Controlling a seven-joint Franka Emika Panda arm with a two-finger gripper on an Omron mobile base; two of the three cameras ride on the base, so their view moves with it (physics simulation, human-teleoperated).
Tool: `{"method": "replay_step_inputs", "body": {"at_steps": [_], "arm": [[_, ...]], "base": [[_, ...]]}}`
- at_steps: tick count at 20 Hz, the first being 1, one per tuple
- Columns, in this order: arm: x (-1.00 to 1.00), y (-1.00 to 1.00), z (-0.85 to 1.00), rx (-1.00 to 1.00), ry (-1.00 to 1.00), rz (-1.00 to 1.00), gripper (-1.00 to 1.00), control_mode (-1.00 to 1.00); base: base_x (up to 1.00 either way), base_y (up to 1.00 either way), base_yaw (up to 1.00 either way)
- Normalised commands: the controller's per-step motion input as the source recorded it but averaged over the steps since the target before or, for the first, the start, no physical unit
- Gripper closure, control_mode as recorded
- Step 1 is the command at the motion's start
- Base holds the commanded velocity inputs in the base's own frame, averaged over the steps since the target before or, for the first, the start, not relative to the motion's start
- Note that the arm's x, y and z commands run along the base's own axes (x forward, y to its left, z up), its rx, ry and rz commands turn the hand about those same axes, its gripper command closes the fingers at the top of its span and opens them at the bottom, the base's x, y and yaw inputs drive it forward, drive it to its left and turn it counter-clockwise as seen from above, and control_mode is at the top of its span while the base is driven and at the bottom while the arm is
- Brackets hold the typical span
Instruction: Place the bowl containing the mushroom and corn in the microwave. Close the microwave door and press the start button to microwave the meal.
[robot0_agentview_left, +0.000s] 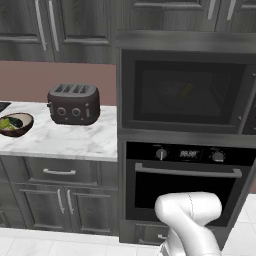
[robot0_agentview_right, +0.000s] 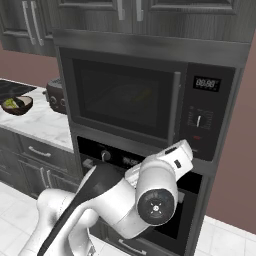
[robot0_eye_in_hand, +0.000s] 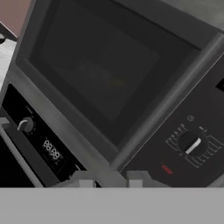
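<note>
The microwave (robot0_agentview_left: 186, 90) (robot0_agentview_right: 145, 100) has its door (robot0_eye_in_hand: 94, 72) shut, the long bar handle (robot0_agentview_right: 175, 107) (robot0_eye_in_hand: 175, 96) beside the control panel. Through the dark glass I dimly make out the pale bowl (robot0_agentview_left: 177, 95) with the yellow corn (robot0_agentview_left: 186, 90) (robot0_agentview_right: 145, 95) (robot0_eye_in_hand: 117, 82); the mushroom cannot be made out. My gripper (robot0_agentview_right: 186, 147) (robot0_eye_in_hand: 111, 181) hovers open and holding nothing, just below the panel's round dial (robot0_eye_in_hand: 191, 143) and a small red mark (robot0_eye_in_hand: 166, 169).
A black oven (robot0_agentview_left: 185, 185) with knobs and a digital display (robot0_eye_in_hand: 51, 150) sits right under the microwave. To the left, a marble counter (robot0_agentview_left: 75, 142) carries a dark toaster (robot0_agentview_left: 74, 103) and a brown bowl of green food (robot0_agentview_left: 15, 124) (robot0_agentview_right: 17, 105).
</note>
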Motion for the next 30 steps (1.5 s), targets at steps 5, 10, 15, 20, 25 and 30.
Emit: {"method": "replay_step_inputs", "body": {"at_steps": [5, 10, 15, 20, 25, 30], "arm": [[0.26, -0.33, -0.23, 0.02, -0.02, 0.02, 1.00, -1.00], [0.29, -0.33, -0.16, 0.01, 0.00, 0.01, 1.00, -1.00], [0.36, -0.23, -0.16, 0.02, 0.00, 0.01, 1.00, -1.00], [0.34, -0.10, -0.21, 0.01, 0.00, 0.03, 1.00, -1.00], [0.31, 0.00, -0.21, 0.00, 0.00, 0.02, 1.00, -1.00], [0.27, -0.11, -0.17, 0.01, 0.00, 0.02, 1.00, -1.00]], "base": [[0.00, 0.00, 0.00], [0.00, 0.00, 0.00], [0.00, 0.00, 0.00], [0.00, 0.00, 0.00], [0.00, 0.00, 0.00], [0.00, 0.00, 0.00]]}}
